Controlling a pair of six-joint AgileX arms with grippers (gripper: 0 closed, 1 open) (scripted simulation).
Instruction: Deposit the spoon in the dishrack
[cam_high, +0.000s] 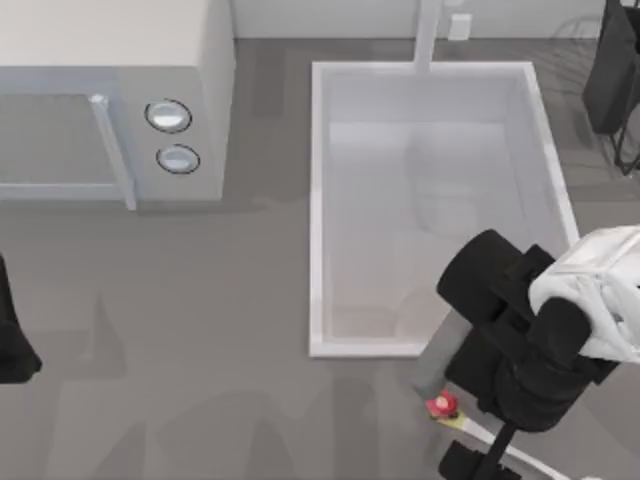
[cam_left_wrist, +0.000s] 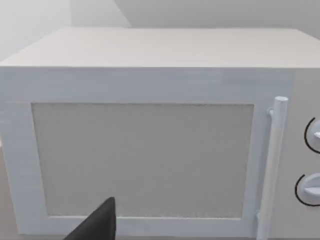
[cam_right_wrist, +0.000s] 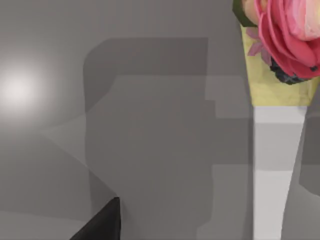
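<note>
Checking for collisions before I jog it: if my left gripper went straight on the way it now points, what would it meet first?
Most likely the microwave. The left wrist view looks squarely at its door, with nothing between them. In the top view the left arm sits parked at the table's left edge; the depth to the door is unclear.

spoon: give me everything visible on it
The spoon lies flat on the grey table, just below the white sink basin's lower right corner, partly under the right arm. Its end is red and rose-like on a yellow base; the long white handle is straight. Contact with the end effector cannot be told.
</note>
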